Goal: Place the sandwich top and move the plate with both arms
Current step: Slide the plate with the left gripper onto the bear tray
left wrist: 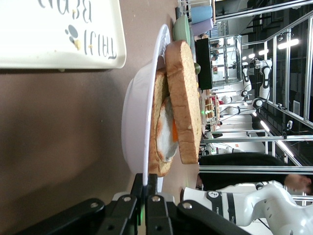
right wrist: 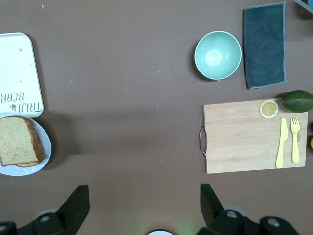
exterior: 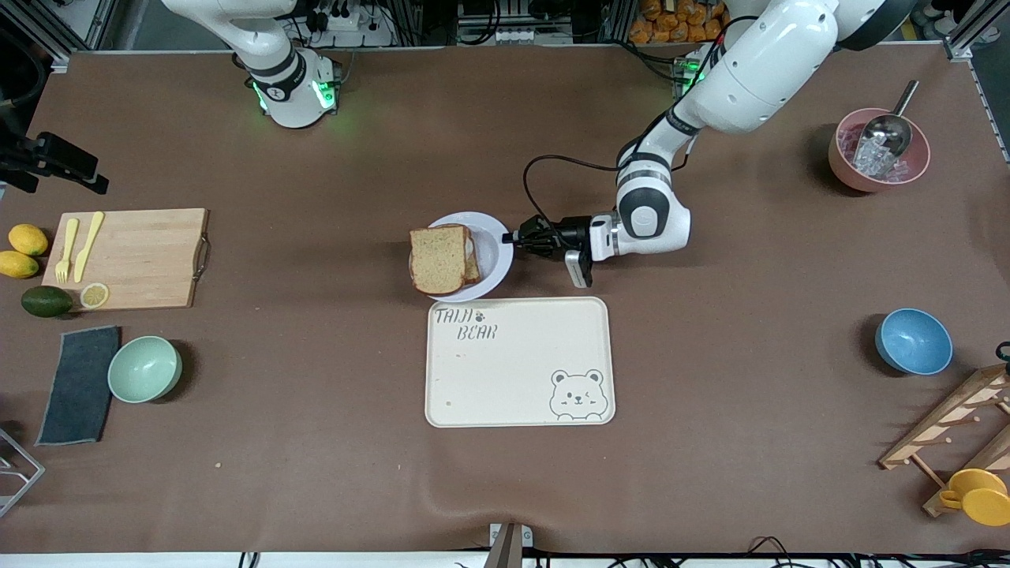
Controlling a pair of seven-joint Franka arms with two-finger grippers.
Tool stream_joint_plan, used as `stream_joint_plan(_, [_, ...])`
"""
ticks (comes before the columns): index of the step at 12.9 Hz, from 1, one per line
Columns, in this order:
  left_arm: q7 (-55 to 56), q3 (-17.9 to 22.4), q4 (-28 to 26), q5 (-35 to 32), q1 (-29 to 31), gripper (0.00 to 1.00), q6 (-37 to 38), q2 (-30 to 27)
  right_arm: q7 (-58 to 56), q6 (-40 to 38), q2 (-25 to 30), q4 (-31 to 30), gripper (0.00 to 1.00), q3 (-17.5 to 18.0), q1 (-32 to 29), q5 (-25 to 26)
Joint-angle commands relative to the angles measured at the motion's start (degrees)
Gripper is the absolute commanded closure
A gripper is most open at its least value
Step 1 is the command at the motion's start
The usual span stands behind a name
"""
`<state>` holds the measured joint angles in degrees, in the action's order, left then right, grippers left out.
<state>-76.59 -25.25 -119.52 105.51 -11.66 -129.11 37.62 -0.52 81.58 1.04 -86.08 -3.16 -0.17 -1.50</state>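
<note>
The left arm reaches down from the frame's upper right, wrist turned level, its left gripper (exterior: 514, 236) clamped shut at centre frame. The right arm waits upper left, its right gripper (right wrist: 144, 205) spread wide.

You get bright, even overhead light; soft shadows hug the round mint-green bowl (exterior: 145, 368) and round blue bowl (exterior: 914, 341), and everything stays sharp, glare-free.
</note>
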Motion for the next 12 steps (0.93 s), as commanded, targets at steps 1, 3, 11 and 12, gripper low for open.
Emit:
stream_joint_plan(1, [0.5, -1.1, -2.2, 2.0, 1.7, 1.00, 0.1, -3.5, 1.1, 0.2, 0.2, 0.1, 0.00, -0.3, 0.5, 0.3])
stream_joint_plan(3, [1.1, -1.2, -2.1, 2.0, 4.3, 1.00, 0.5, -4.0, 1.0, 0.2, 0.2, 0.2, 0.00, -0.3, 0.5, 0.8])
stream_joint_plan(11, [7.9, -3.0, 0.6, 1.9, 15.3, 1.00, 4.0, -4.9, 1.0, 0.2, -0.2, 0.2, 0.00, -0.3, 0.3, 1.1])
stream_joint_plan(12, [8.0, -2.8, 1.7, 1.9, 16.5, 1.00, 4.0, -4.1, 1.0, 0.2, -0.2, 0.2, 0.00, -0.4, 0.3, 1.1])
